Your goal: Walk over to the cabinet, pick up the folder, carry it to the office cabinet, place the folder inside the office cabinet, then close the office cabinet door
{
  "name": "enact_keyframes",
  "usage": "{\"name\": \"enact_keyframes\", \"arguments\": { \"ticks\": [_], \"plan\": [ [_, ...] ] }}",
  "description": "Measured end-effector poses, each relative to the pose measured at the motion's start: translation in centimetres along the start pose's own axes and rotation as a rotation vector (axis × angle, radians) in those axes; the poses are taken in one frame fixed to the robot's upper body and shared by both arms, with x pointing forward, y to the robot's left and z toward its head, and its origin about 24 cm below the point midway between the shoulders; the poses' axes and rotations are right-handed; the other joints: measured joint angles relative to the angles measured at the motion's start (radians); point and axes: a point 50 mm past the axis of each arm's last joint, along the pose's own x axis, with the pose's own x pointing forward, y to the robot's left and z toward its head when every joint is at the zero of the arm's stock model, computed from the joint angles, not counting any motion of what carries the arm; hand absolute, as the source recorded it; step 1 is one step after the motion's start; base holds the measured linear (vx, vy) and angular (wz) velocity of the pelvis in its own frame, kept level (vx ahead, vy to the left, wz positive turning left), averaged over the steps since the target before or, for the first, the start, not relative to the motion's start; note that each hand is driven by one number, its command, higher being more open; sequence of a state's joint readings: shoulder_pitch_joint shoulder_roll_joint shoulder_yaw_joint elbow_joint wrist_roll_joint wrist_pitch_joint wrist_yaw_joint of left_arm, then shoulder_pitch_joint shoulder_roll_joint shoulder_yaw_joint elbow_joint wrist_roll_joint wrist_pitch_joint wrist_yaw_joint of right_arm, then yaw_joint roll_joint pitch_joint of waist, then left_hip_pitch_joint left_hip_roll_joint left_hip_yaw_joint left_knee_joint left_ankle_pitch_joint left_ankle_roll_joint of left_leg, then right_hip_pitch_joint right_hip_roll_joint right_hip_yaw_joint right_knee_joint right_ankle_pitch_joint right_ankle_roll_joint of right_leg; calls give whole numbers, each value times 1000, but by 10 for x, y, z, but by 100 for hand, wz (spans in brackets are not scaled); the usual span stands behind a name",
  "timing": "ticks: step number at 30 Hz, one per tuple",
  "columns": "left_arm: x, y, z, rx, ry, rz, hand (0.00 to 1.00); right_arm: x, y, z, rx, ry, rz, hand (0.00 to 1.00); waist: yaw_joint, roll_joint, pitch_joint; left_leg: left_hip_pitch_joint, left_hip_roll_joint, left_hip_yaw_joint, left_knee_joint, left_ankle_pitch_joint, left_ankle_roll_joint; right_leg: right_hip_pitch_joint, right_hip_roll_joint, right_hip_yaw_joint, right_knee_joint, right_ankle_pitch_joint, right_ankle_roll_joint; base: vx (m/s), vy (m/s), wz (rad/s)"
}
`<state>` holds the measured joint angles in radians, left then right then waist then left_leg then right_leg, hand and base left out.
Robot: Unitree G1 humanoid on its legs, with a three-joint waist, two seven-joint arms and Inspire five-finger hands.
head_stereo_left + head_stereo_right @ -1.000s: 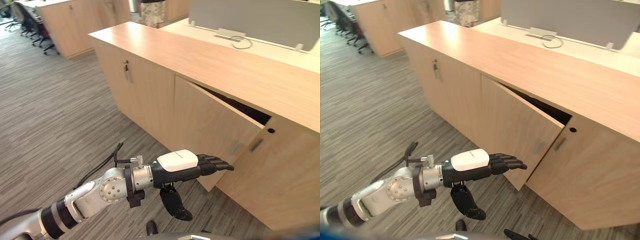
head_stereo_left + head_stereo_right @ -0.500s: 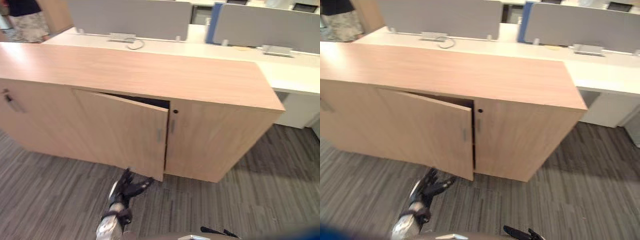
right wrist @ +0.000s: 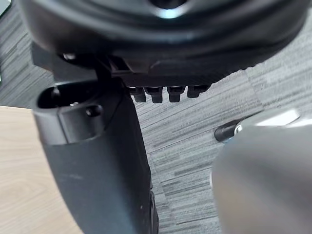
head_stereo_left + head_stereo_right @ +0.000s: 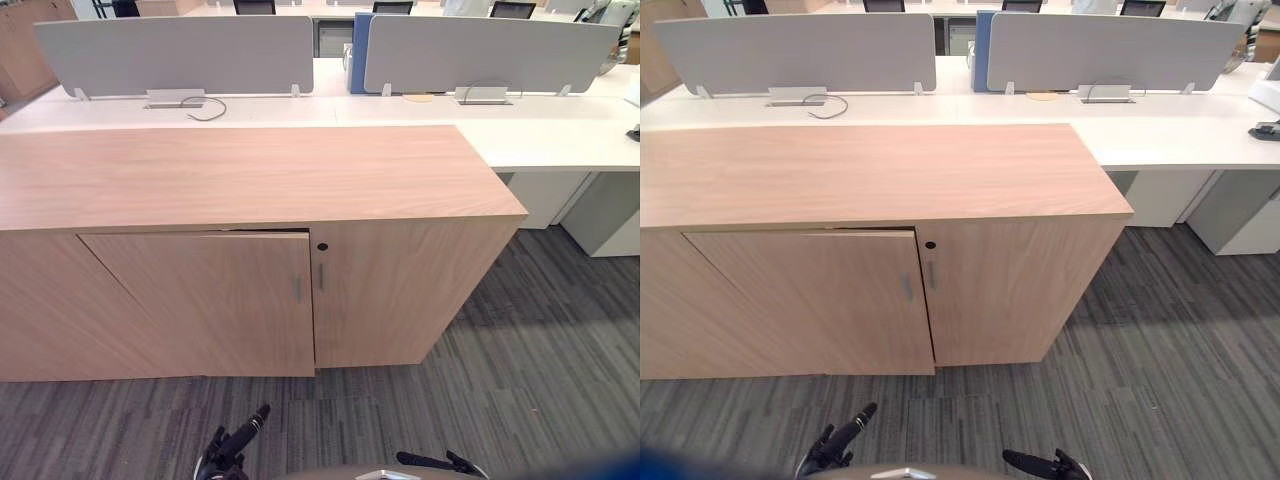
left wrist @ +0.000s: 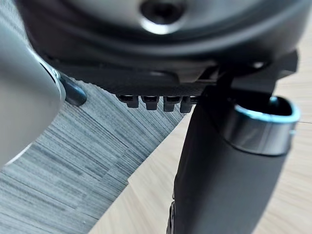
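My left hand point(image 4: 236, 445), fingers straight and empty, hangs low before the office cabinet door point(image 4: 200, 300), a crack ajar ahead; my right hand point(image 4: 440, 463) sits farther right

The left hand point(image 4: 232, 447) is hanging low in front of the office cabinet point(image 4: 400, 190), below its left half and well apart from it. Its fingers point(image 4: 256, 419) are stretching mostly down toward the floor and holding nothing. The right hand point(image 4: 1045, 464) is hanging low below the cabinet's right half, with its fingers point(image 4: 1015, 459) pointing mostly down toward the floor, also empty.
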<state>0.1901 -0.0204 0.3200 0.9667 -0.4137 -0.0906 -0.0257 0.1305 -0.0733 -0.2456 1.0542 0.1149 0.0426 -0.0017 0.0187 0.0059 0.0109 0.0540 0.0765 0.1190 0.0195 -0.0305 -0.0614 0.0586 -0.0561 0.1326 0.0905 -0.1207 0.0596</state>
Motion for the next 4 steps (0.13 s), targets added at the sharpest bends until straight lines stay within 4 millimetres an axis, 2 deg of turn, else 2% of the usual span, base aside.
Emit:
{"name": "enact_keyframes", "arguments": {
  "ticks": [4],
  "plan": [
    [0, -4, -4, 148, 31, -26, 100, 0, 12, -2, 74, -1, 24, 100, 4, 10, -7, 35, -3, -29, -50, 24, -6, 30, 3, -33, -18, 2, -3, -3, -3, 20]
  ]
}}
